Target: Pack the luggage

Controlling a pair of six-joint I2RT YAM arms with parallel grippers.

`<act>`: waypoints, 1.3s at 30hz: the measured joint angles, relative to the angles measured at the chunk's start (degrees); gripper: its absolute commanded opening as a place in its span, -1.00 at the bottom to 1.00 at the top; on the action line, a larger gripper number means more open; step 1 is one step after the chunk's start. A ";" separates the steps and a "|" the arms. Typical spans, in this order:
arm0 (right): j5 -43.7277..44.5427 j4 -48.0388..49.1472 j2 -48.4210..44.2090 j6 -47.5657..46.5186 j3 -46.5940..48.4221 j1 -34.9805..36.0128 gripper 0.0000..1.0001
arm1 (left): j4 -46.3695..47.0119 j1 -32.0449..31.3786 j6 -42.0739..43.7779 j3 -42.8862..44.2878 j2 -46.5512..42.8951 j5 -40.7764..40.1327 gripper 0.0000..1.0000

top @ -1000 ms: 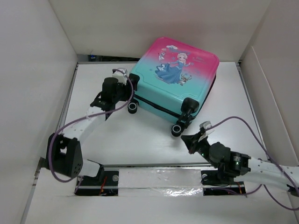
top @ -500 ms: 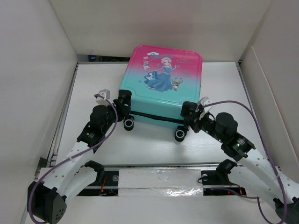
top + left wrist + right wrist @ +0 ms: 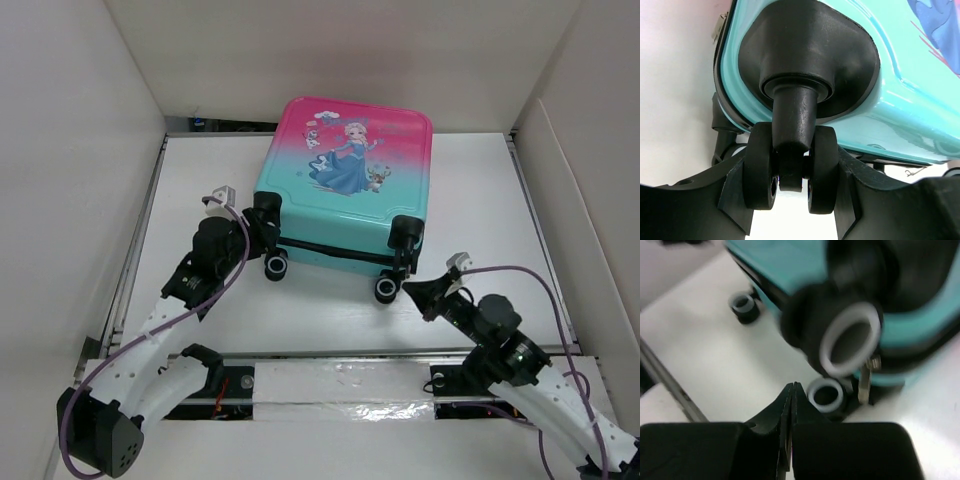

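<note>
One luggage (image 3: 345, 190) with four black casters (image 3: 277, 267) at its near end; two grippers: left gripper (image 3: 262, 226), right gripper (image 3: 412, 291).

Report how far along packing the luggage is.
Done: the luggage lies closed and flat on the table, print up. In hand: the left gripper appears clamped on a left-corner wheel; the right gripper, shut and empty, points at a right-corner wheel. Left: unclear, since no loose items show.
</note>
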 measured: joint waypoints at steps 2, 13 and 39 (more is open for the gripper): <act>4.20 -1.64 -0.13 2.69 -4.04 0.00 -0.37 | 0.17 0.07 -1.20 -0.02 -0.33 0.44 -1.00; 17.57 12.87 19.15 2.08 -5.77 0.00 -0.08 | 3.52 0.37 -5.40 -2.05 -0.85 2.89 -1.00; 40.89 41.75 49.72 -0.59 -3.28 21.64 -1.00 | 10.38 1.68 -9.51 -6.60 -1.90 5.75 -1.00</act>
